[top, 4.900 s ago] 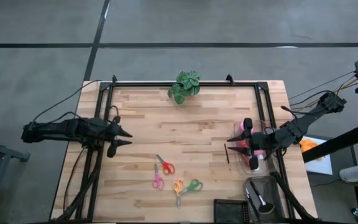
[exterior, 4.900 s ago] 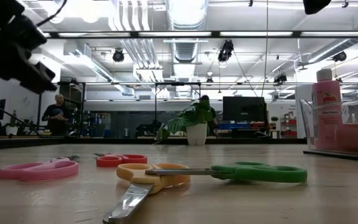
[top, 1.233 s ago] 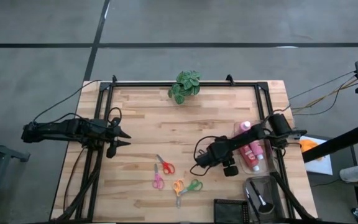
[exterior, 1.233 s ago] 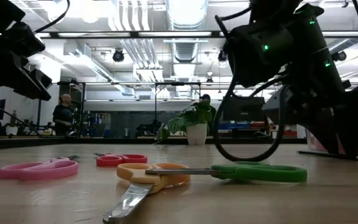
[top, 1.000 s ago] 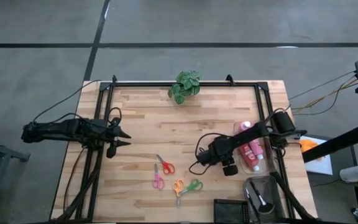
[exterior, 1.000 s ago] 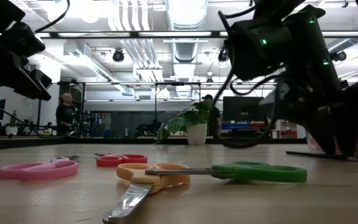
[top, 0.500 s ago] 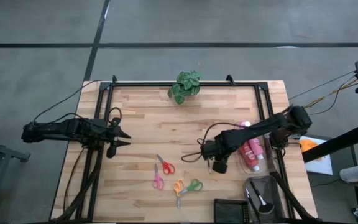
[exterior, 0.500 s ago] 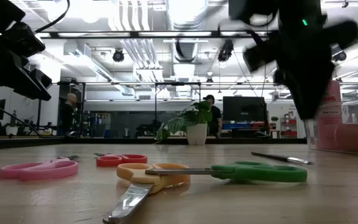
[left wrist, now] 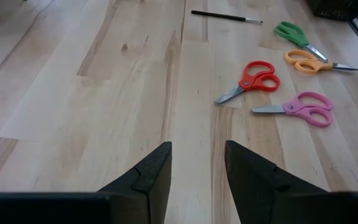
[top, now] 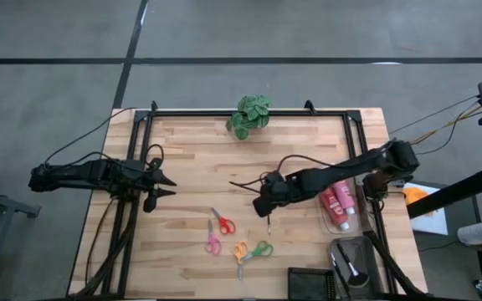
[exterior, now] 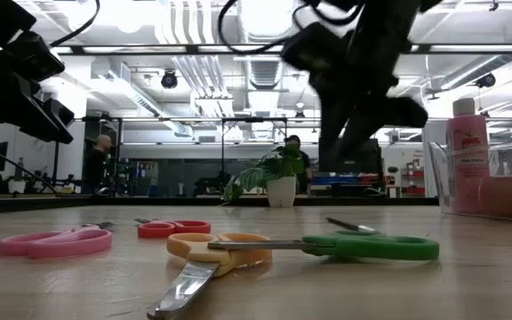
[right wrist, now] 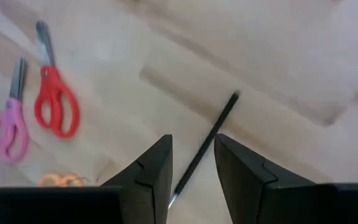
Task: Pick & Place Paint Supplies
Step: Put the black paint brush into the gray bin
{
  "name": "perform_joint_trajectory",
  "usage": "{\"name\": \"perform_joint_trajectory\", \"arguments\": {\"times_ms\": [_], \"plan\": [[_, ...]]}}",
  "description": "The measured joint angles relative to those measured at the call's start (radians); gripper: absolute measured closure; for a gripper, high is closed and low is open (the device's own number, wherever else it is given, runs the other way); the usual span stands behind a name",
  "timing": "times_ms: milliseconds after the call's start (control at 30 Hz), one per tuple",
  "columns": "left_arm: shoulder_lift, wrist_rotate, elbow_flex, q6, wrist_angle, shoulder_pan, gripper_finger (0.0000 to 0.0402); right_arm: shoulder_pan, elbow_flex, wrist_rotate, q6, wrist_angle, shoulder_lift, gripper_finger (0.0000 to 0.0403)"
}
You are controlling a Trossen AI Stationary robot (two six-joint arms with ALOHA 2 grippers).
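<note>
1. Right gripper point(top: 265, 205): mid-table, fingers parted, holding nothing, poised above a thin dark brush point(right wrist: 205, 149) lying flat on the table point(top: 191, 159).
2. Left gripper point(top: 167, 186): left table edge, fingers parted, empty.
3. Pink bottles point(top: 339, 201): clear tray, right edge.

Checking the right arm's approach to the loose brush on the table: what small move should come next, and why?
Probably lower the right pincer straight onto the brush and close. The brush lies flat on the wood, lined up with the gap between its open fingers, not yet gripped. The left pincer waits at the table's left side.
</note>
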Motion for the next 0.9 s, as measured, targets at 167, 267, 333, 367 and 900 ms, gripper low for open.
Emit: {"name": "perform_joint_trajectory", "arguments": {"times_ms": [167,267,333,367,900], "plan": [[0.0,0.0,0.0,0.0,0.0,0.0,0.0252,0.002,0.0,-0.076,0.042,0.064,0.075,0.0287],[0.0,0.0,0.0,0.0,0.0,0.0,0.0252,-0.001,0.0,-0.074,0.054,0.082,0.107,0.0287],[0.0,0.0,0.0,0.0,0.0,0.0,0.0252,-0.002,0.0,-0.072,0.072,0.092,0.127,0.0287],[0.0,0.0,0.0,0.0,0.0,0.0,0.0252,-0.002,0.0,-0.072,0.078,0.102,0.137,0.0287],[0.0,-0.002,0.0,-0.002,-0.001,0.0,0.0252,-0.008,0.143,-0.069,0.036,-0.035,0.287,0.0287]]}}
